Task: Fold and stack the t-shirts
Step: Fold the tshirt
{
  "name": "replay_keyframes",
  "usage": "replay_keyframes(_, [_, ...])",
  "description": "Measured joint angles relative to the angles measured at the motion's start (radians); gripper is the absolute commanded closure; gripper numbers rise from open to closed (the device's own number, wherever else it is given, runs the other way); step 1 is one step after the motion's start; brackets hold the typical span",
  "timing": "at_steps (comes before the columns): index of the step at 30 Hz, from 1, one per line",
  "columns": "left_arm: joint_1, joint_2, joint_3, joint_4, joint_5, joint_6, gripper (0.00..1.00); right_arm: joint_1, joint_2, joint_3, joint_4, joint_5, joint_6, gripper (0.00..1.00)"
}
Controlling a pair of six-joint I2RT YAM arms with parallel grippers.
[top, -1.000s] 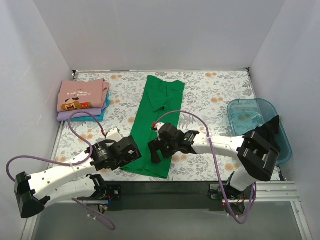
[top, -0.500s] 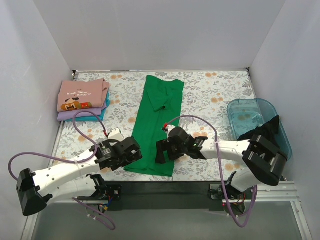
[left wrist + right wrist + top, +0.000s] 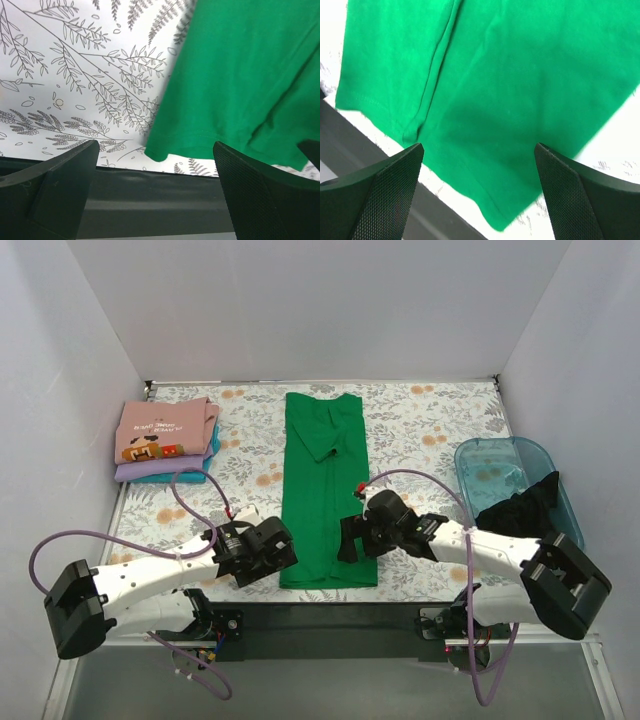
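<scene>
The bright green t-shirt [image 3: 325, 490] lies as a long narrow strip down the middle of the table, its hem by the near edge. My left gripper [image 3: 268, 556] is open and empty beside the hem's left corner; that corner shows in the left wrist view [image 3: 235, 80] just ahead of the open gripper [image 3: 155, 200]. My right gripper [image 3: 350, 540] is open and empty over the hem's right part [image 3: 510, 100], with the cloth between its spread fingers [image 3: 375, 200]. A folded stack with the pink printed t-shirt [image 3: 160, 430] on top lies at the far left.
A translucent teal bin [image 3: 500, 465] stands at the right with a dark garment [image 3: 520, 510] lying inside it. White walls enclose the table on three sides. The black front rail [image 3: 150, 190] runs just past the shirt's hem.
The green shirt's near end has swung to the right, so the strip now lies straight. Both grippers have moved right along with it.
</scene>
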Motion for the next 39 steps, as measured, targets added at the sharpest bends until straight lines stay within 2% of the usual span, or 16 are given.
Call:
replay_keyframes(1, [0.000, 0.009, -0.009, 0.009, 0.006, 0.000, 0.03, 0.000, -0.018, 0.000, -0.022, 0.000, -0.008, 0.02])
replay_keyframes(2, [0.000, 0.016, -0.019, 0.018, 0.011, 0.000, 0.13, 0.001, -0.039, 0.000, -0.041, 0.000, -0.013, 0.02])
replay_keyframes(5, [0.000, 0.029, -0.041, 0.034, 0.023, -0.001, 0.25, 0.012, -0.115, 0.000, -0.082, 0.015, -0.013, 0.02])
replay_keyframes(11, [0.001, 0.025, -0.119, 0.121, 0.080, -0.002, 0.37, 0.037, -0.235, -0.028, -0.153, 0.064, 0.024, 0.02])
replay_keyframes(12, [0.001, 0.025, -0.131, 0.137, 0.090, 0.000, 0.43, 0.038, -0.257, -0.047, -0.166, 0.075, 0.035, 0.02])
replay_keyframes(14, [0.003, 0.018, -0.143, 0.171, 0.113, -0.002, 0.47, 0.039, -0.300, -0.092, -0.202, 0.088, 0.058, 0.02])
replay_keyframes(15, [0.003, 0.018, -0.149, 0.188, 0.122, -0.001, 0.57, 0.039, -0.320, -0.113, -0.220, 0.088, 0.069, 0.03])
replay_keyframes(18, [0.004, 0.034, -0.160, 0.235, 0.151, -0.002, 0.73, 0.039, -0.360, -0.158, -0.261, 0.076, 0.090, 0.06])
replay_keyframes(19, [0.005, 0.042, -0.161, 0.249, 0.159, -0.003, 0.87, 0.039, -0.367, -0.168, -0.264, 0.072, 0.095, 0.08])
replay_keyframes(21, [0.005, 0.059, -0.164, 0.271, 0.171, -0.004, 0.95, 0.042, -0.374, -0.169, -0.265, 0.055, 0.106, 0.11])
replay_keyframes(23, [0.006, 0.074, -0.162, 0.290, 0.186, -0.003, 1.00, 0.053, -0.367, -0.173, -0.258, 0.042, 0.112, 0.20])
replay_keyframes(27, [0.006, 0.081, -0.162, 0.309, 0.199, -0.002, 1.00, 0.078, -0.325, -0.181, -0.210, 0.015, 0.133, 0.39])
replay_keyframes(28, [0.006, 0.082, -0.162, 0.312, 0.201, -0.002, 1.00, 0.084, -0.314, -0.181, -0.200, 0.010, 0.138, 0.53])
replay_keyframes(31, [0.006, 0.082, -0.162, 0.314, 0.203, -0.002, 1.00, 0.101, -0.271, -0.186, -0.180, 0.003, 0.153, 0.81])
replay_keyframes(36, [0.006, 0.076, -0.163, 0.313, 0.203, -0.002, 1.00, 0.106, -0.258, -0.185, -0.184, 0.024, 0.159, 0.99])
replay_keyframes(39, [0.006, 0.071, -0.161, 0.312, 0.202, -0.002, 1.00, 0.106, -0.259, -0.172, -0.206, 0.060, 0.156, 0.99])
